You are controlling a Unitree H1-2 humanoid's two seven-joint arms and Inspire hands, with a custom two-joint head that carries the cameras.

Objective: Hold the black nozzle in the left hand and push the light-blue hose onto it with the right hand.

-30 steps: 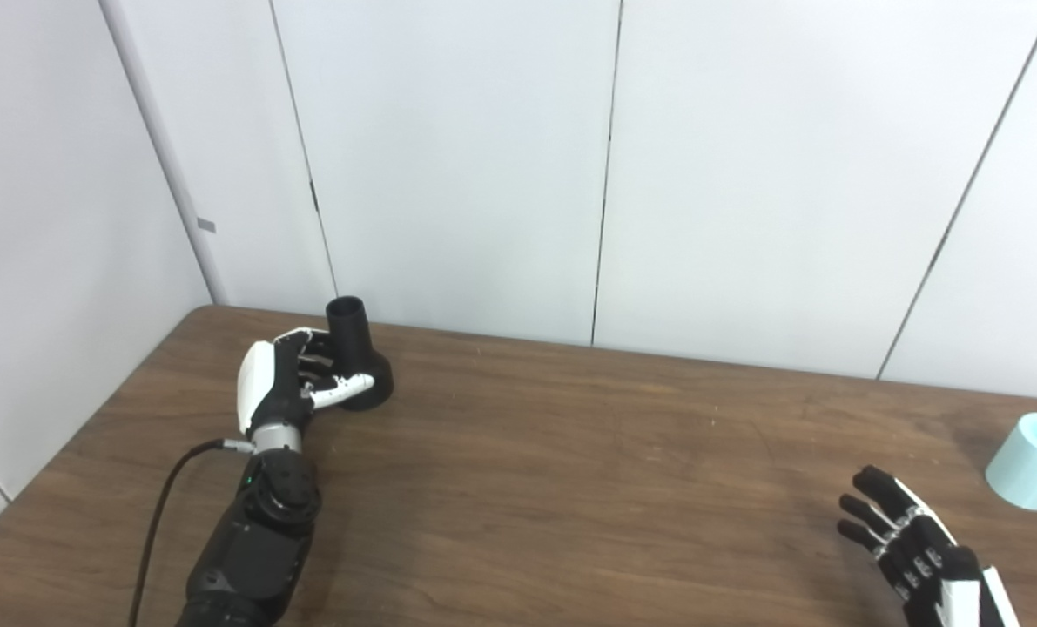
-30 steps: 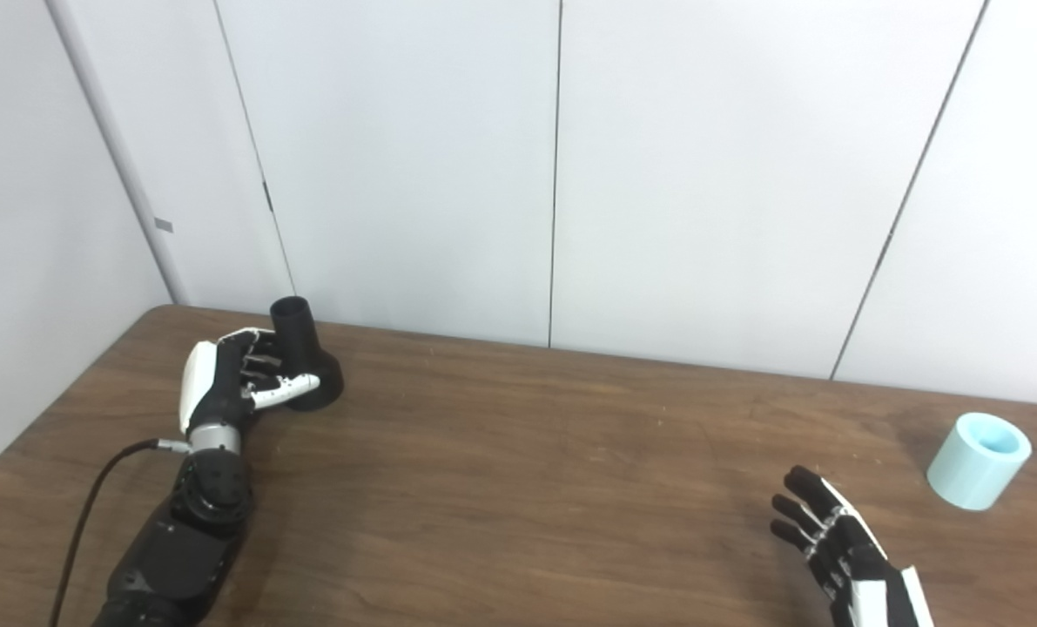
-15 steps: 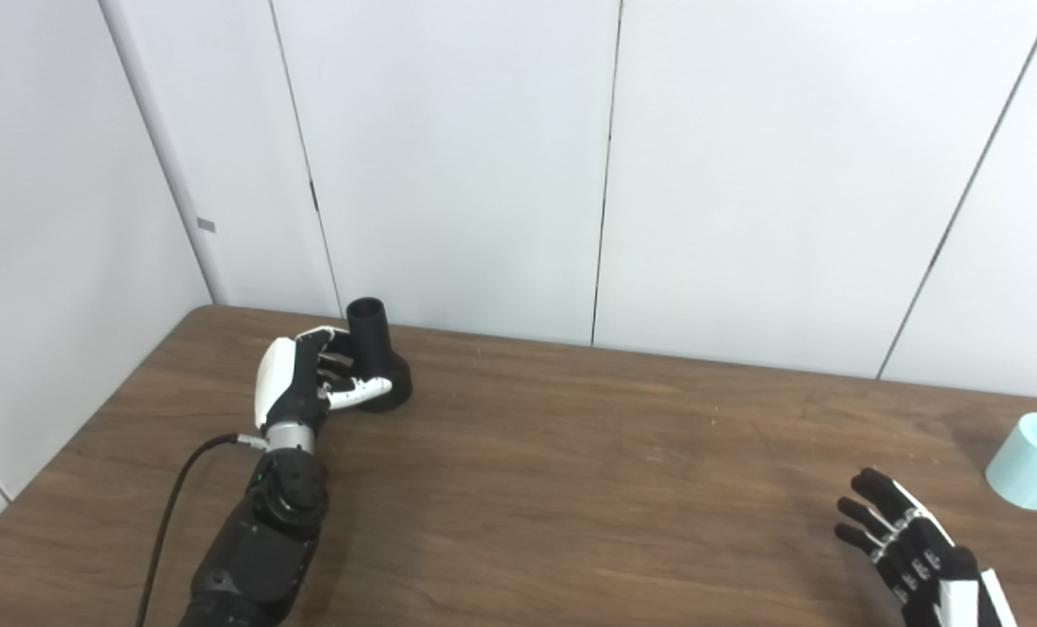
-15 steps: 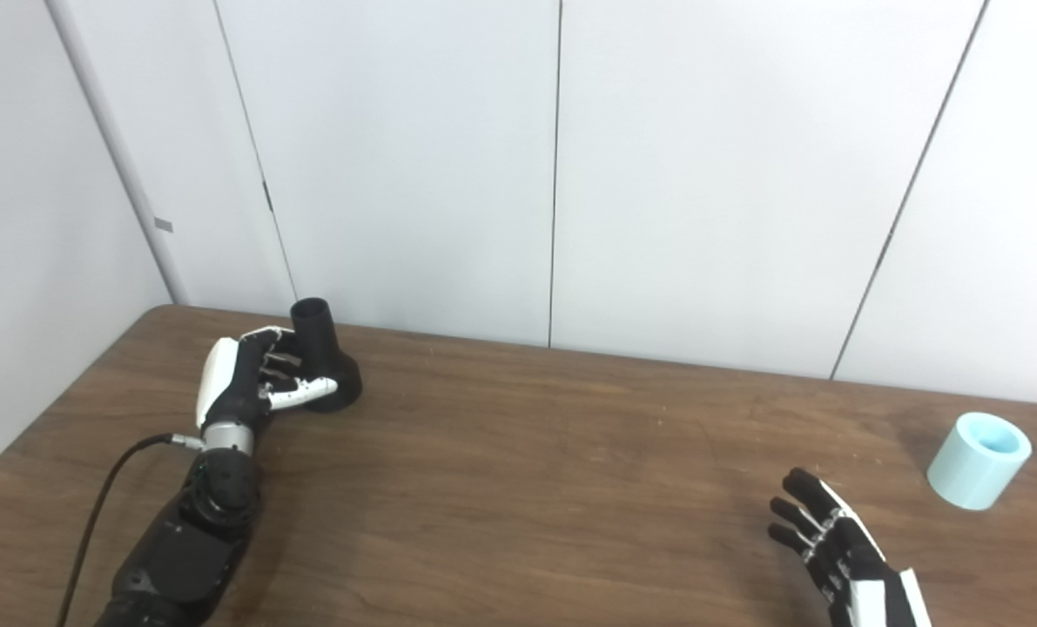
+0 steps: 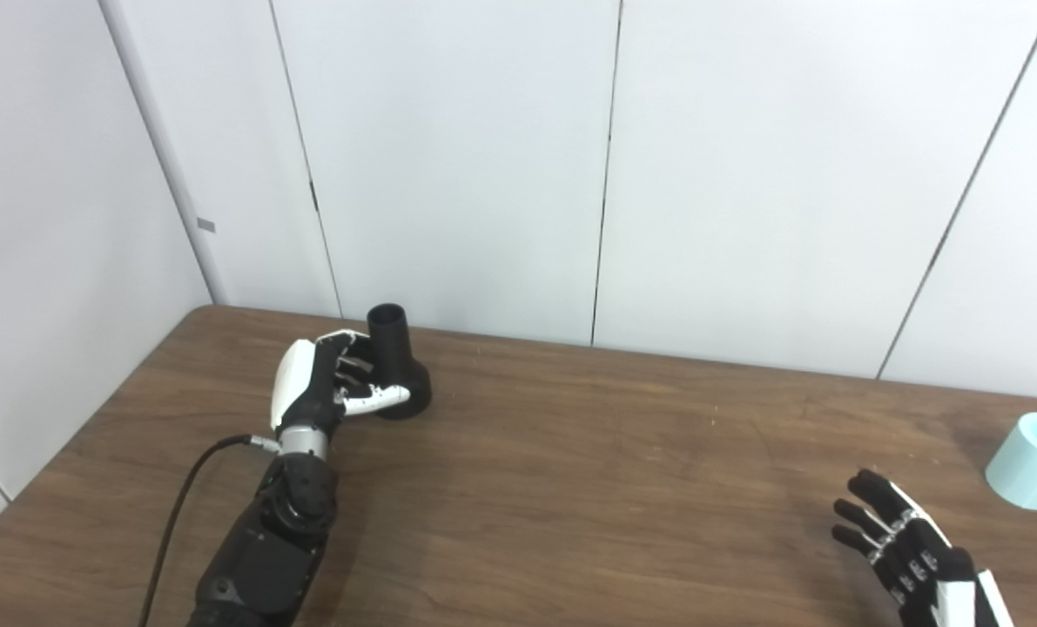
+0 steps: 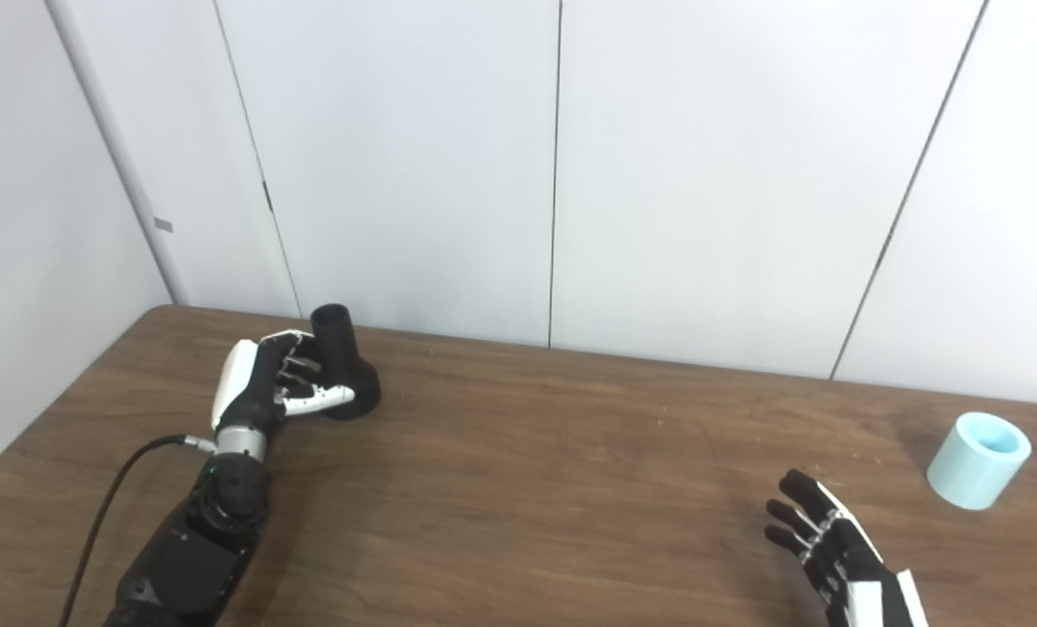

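Since the earlier frames the left hand [image 5: 326,392] has carried the black nozzle [image 5: 396,364] rightward, fingers wrapped around its neck at centre left of the table [image 5: 570,488]. Whether its base touches the wood is hard to tell. At lower right, the right hand [image 6: 831,544], partly cropped, is spread and empty, apart from the light-blue hose [image 6: 978,471] at the right edge.

Dark wood table [image 5: 570,488] w/ black nozzle [image 5: 396,370] far left, light-blue hose [image 5: 1030,461] far right.
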